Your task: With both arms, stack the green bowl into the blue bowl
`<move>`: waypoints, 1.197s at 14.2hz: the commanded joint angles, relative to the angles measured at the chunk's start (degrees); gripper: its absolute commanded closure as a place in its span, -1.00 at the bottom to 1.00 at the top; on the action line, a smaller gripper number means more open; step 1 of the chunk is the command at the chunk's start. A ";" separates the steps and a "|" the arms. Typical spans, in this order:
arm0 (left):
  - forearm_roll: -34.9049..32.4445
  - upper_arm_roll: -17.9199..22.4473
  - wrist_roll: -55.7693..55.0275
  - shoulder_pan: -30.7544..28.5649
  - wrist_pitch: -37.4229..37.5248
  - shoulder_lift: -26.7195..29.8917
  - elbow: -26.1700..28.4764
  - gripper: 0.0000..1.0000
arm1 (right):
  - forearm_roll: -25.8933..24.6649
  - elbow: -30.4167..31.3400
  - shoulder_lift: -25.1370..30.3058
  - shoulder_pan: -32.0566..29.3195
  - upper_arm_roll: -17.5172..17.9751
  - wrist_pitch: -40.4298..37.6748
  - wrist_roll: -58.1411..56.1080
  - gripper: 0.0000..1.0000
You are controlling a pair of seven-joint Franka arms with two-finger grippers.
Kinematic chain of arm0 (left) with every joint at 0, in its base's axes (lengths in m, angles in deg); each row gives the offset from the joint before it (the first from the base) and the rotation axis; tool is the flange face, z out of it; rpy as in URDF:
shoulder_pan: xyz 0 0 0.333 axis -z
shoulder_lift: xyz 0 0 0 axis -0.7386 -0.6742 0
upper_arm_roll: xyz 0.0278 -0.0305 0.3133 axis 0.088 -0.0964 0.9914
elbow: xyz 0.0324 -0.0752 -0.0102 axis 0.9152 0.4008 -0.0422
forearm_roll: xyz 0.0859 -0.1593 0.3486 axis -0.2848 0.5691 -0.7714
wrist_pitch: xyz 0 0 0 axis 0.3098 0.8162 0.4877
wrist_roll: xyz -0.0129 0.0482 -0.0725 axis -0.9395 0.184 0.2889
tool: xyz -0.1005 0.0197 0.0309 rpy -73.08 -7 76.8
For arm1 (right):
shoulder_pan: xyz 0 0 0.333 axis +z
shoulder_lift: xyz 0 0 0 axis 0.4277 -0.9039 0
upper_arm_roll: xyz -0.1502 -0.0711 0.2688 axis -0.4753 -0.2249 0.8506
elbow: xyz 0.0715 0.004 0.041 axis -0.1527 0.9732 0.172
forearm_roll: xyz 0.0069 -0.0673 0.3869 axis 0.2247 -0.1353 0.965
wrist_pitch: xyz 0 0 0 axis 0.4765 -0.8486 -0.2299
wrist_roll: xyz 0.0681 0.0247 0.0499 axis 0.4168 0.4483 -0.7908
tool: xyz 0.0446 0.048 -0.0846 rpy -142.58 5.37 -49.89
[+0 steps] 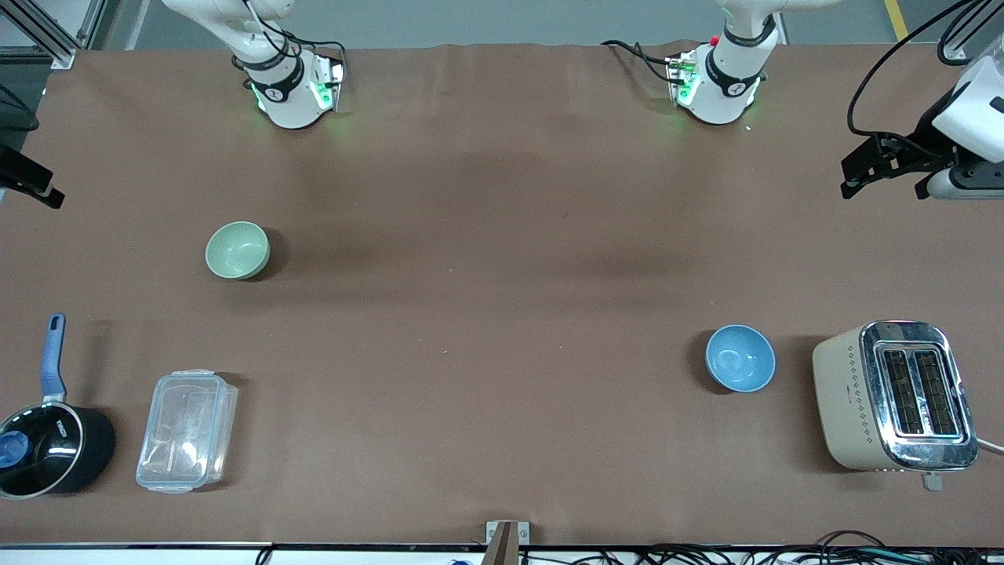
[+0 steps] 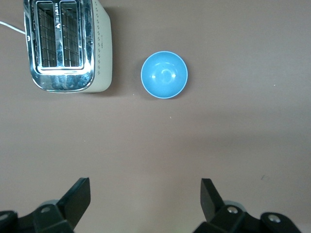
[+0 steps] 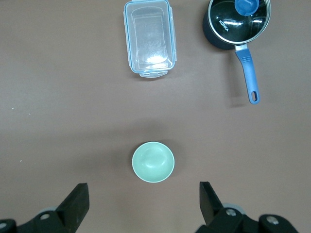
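Table [image 1: 502, 196]: brown cloth surface, on which all items are laid; both arm bases are stood along the edge farthest from the front camera.

Toaster [image 1: 894, 396]: cream and chrome, placed at the left arm's end of the table, just beside the blue bowl but apart from it.

Clear lidded container [image 1: 187, 430]: set at the right arm's end, near the front camera, with the black saucepan [image 1: 49, 449] beside it; the saucepan's blue handle is pointed away from the front camera.

Blue bowl [image 1: 740, 358]: upright and empty, toward the left arm's end; nothing is stacked in it.

Green bowl [image 1: 238, 249]: upright and empty, toward the right arm's end, farther from the front camera than the container, well apart from the blue bowl.

Left gripper [image 2: 146, 206]: held high over bare cloth, jaws spread wide, nothing between them; the blue bowl is seen below, untouched.

Right gripper [image 3: 145, 206]: held high over the cloth beside the green bowl, jaws likewise spread wide and empty.

Progress: judged as not begun; neither bowl is grasped; the green bowl remains to be picked up, carried across, presumably handed between the arms, and set into the blue bowl.
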 commanded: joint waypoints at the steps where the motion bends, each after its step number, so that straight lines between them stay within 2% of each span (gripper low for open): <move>1: 0.80 0.10 1.65 -0.07 1.49 -0.59 -1.57 -1.00 | 0.30 1.61 0.58 -0.42 0.23 0.40 -0.13 -1.00; 3: 0.01 0.10 1.31 0.11 1.40 -0.67 -2.35 -1.00 | 0.30 1.70 0.50 -0.42 0.32 0.76 -0.13 -1.00; 5: 1.31 0.18 1.22 -0.15 1.57 -2.95 -4.11 -1.00 | 0.39 1.79 0.41 -0.51 0.32 0.84 -0.13 -1.00; 7: 1.94 0.27 1.48 -1.55 1.32 -4.88 -3.67 -1.00 | 0.57 1.79 0.06 -0.42 0.32 0.93 -0.13 -1.00; 9: 1.24 0.36 1.31 -2.09 -2.09 -7.87 -3.41 -1.00 | 0.66 2.75 0.06 -0.42 0.32 1.54 -0.22 -1.00; 12: 0.36 0.18 0.25 -2.97 -10.18 -12.87 -0.34 -1.00 | 0.92 7.48 0.23 -1.73 0.23 2.42 -0.57 -1.00; 15: -0.08 0.18 -2.19 -2.09 -14.84 -20.43 -0.25 -1.00 | 1.09 15.30 1.37 -3.58 0.23 7.07 -3.54 -1.00; 17: -3.75 -0.34 -4.05 -1.92 -18.45 -23.95 -0.25 -1.00 | 1.18 19.43 1.37 -5.51 0.23 9.62 -6.27 -0.98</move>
